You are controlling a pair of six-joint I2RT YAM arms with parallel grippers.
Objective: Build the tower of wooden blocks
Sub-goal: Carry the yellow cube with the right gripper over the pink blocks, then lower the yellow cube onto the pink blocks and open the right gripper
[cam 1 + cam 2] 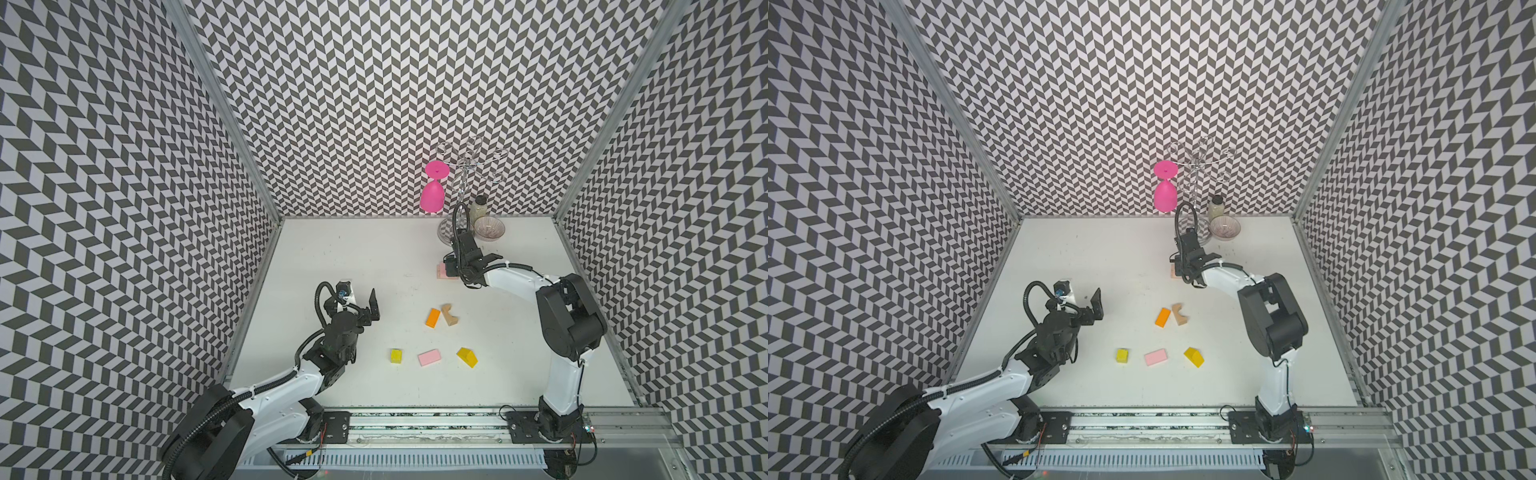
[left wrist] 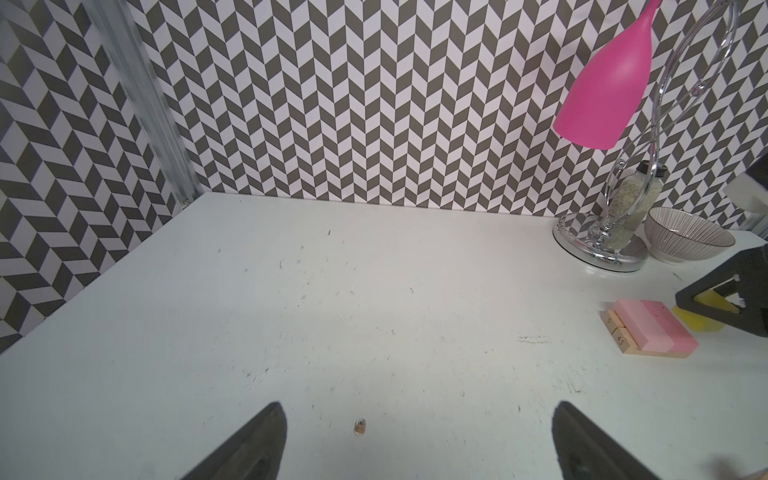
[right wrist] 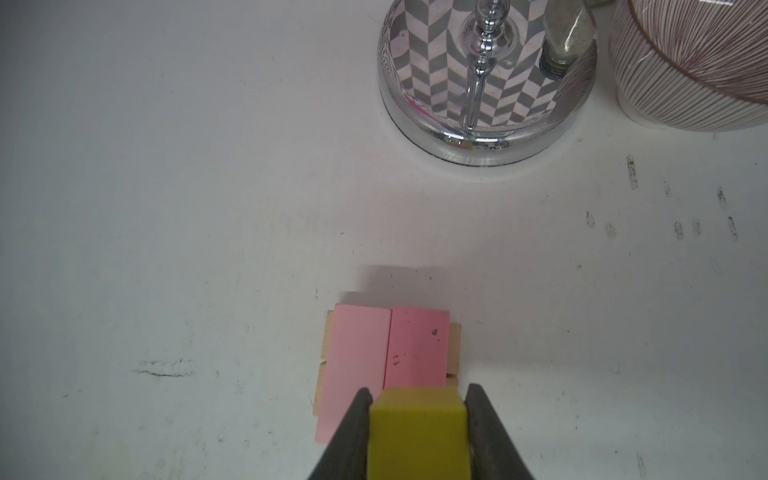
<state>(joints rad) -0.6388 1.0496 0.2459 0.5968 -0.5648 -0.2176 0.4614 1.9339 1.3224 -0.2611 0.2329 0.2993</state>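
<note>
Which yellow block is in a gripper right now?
The cube clamped in the right gripper, by the pink bars; the other cube and the roof piece lie loose on the table.

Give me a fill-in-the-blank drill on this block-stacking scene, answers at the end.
1. The right gripper is shut on a ____ cube.
2. The two pink bars lie on ____ base bars.
3. The left gripper is ____ and holds nothing.
Answers: yellow; tan; open.
</note>
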